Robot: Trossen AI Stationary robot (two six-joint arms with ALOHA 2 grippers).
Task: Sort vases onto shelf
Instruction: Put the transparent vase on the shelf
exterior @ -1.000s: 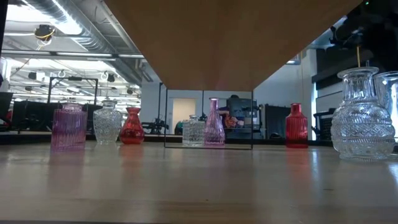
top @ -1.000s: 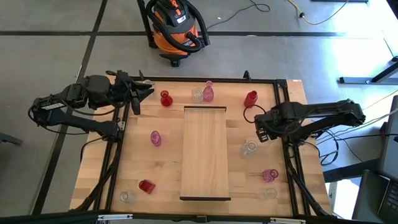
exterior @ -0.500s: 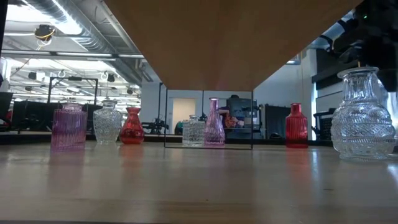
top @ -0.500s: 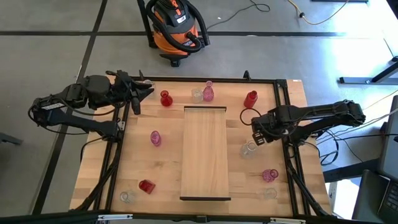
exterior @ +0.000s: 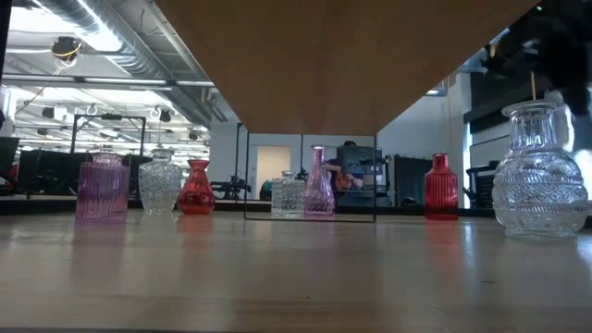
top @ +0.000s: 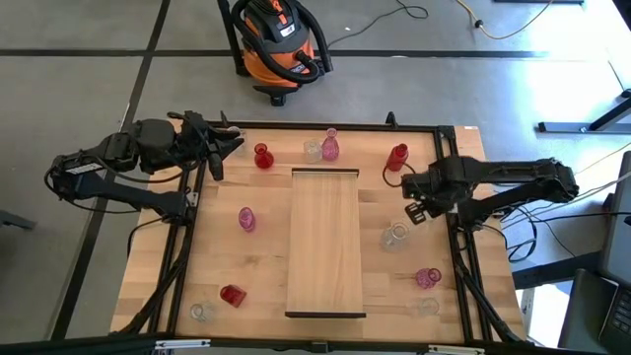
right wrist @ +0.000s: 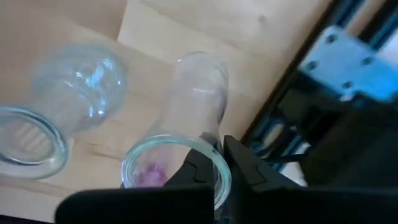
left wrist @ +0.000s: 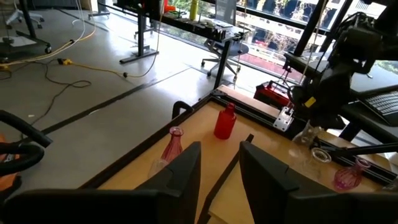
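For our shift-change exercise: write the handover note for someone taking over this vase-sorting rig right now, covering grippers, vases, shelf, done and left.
Left gripper: parked at the table's far left corner, fingers slightly apart, empty.
Right gripper: shut on the rim of a clear vase, above the right side between the red vase and another clear vase.
Shelf: flat mid-table, bare.
Vases: all on the tabletop around it.
Done: none shelved. Left: every vase.

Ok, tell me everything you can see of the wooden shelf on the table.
The shelf is a long, pale light-wood plank with dark strips at both short ends, lying flat lengthwise down the middle of the darker tabletop. Nothing stands on it and no gripper touches it. Vases stand around it, none seen touching it.
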